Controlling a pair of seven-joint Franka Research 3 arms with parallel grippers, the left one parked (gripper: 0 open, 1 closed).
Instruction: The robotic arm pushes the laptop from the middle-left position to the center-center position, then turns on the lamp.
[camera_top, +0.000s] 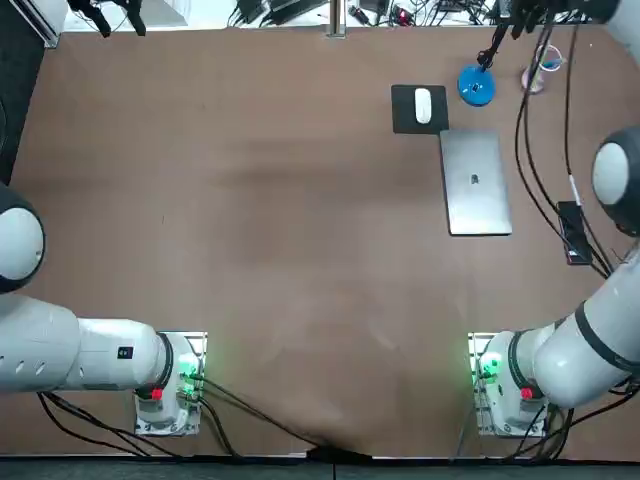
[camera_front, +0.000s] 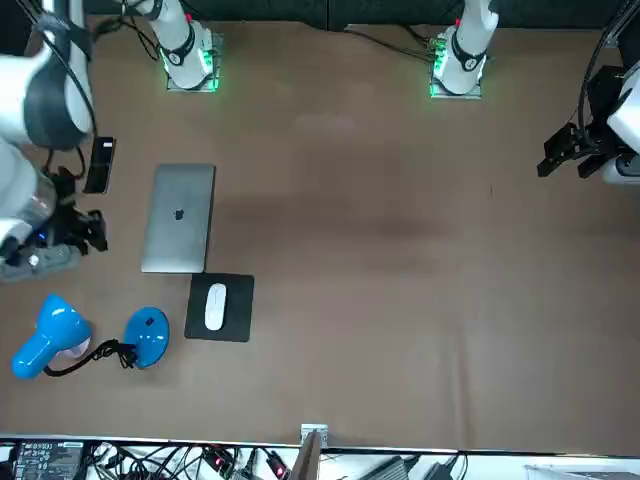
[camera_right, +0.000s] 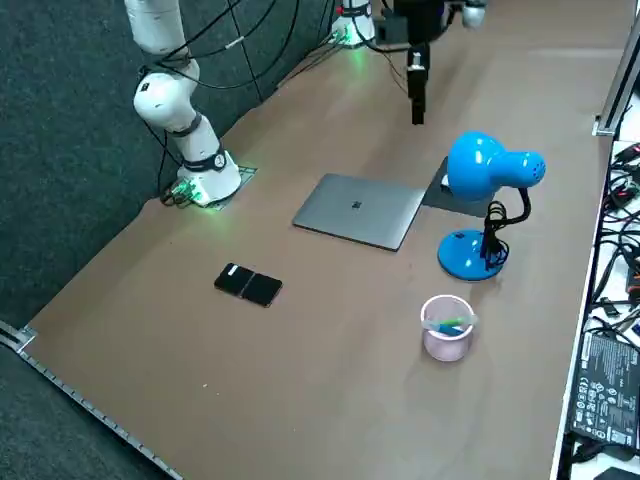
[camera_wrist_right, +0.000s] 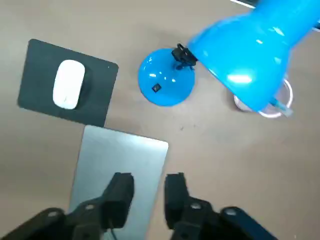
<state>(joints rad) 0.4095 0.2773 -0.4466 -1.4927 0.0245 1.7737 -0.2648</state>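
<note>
A: What sits closest to the wrist camera?

B: The right gripper (camera_wrist_right: 149, 176). Its two black, blocky fingers (camera_wrist_right: 120, 192) are parted by a narrow gap and grip nothing. It hovers over one long edge of the laptop (camera_wrist_right: 125, 155).

A: Just one laptop?

B: One. It is a closed, flat silver rectangle with rounded corners and a small dark logo in the middle of the lid. Seen from overhead, it lies on the robot's right half of the smooth brown table (camera_top: 250, 220), in the far part and well off centre.

A: And around it?

B: One black rectangular mouse pad (camera_top: 403, 122), its corner meeting the laptop's far corner. One smooth, white oval mouse (camera_top: 423, 105) sits on the pad. One glossy blue desk lamp (camera_right: 482, 168) stands just beside the pad, with a round domed base, a thin bent black neck and a bulbous head.

A: Anything else?

B: One small, round, translucent pinkish cup (camera_right: 446, 330) stands past the lamp's base, toward the robot's right. It holds something green-blue that I cannot make out. One flat black phone (camera_right: 249, 284) lies apart from the rest, to the laptop's right and well in from the table's edges.
</note>
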